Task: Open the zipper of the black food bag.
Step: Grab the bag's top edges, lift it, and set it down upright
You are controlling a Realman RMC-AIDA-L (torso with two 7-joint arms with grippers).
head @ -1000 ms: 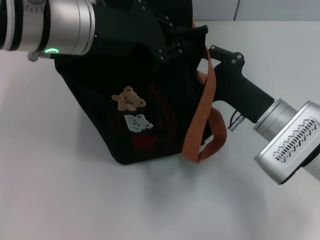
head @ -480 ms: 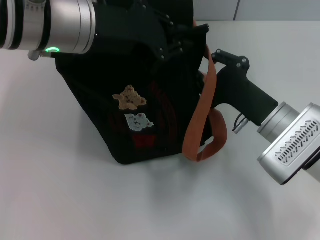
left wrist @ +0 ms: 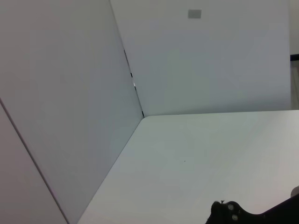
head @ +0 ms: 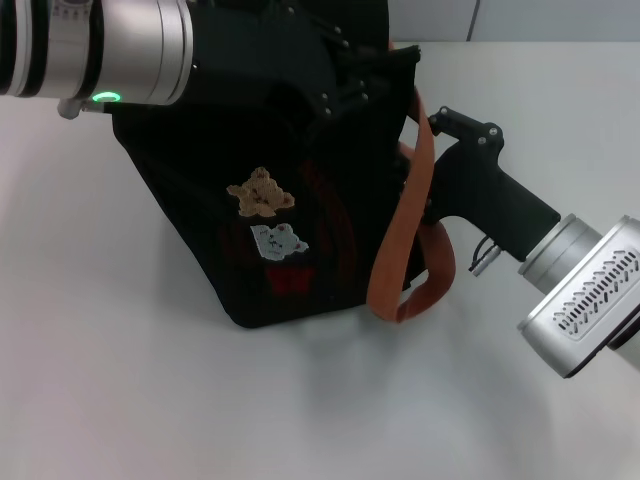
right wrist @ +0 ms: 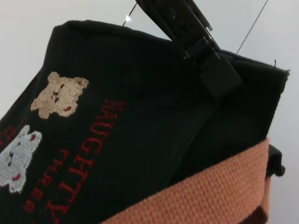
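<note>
From the head view, one black food bag (head: 270, 200) stands on the white counter (head: 150, 400), leaning so that its base sits toward the near side and its top rim is pushed away and to the left. Its facing side carries two bear patches, one tan bear patch (head: 260, 193) above one white bear patch (head: 278, 242), with red lettering (head: 288, 281) below them. An orange-brown strap (head: 400, 240) hangs down the bag's right edge and loops at the bottom. The left gripper (head: 345, 75) reaches in from the upper left, its black body lying across the bag's top and covering the rim there, so the zipper cannot be made out; this gripper is closed on the bag's top. The right gripper (head: 455, 130) comes in from the lower right and sits against the bag's right side just behind the strap; its fingertips are hidden, so its state cannot be told.

The left wrist view looks away from the bag: only the bare counter, two pale wall panels (left wrist: 201, 56) meeting at a corner, and a dark piece of gripper hardware at the frame's edge.

The right wrist view sits close to the bag's lettered side. Both bear patches show, beside red lettering that reads "NAUGHTY". The strap crosses in front of the fabric. A black finger of the left gripper (right wrist: 205, 53) presses at the bag's top edge. The zipper line is not distinguishable against the black cloth.
</note>
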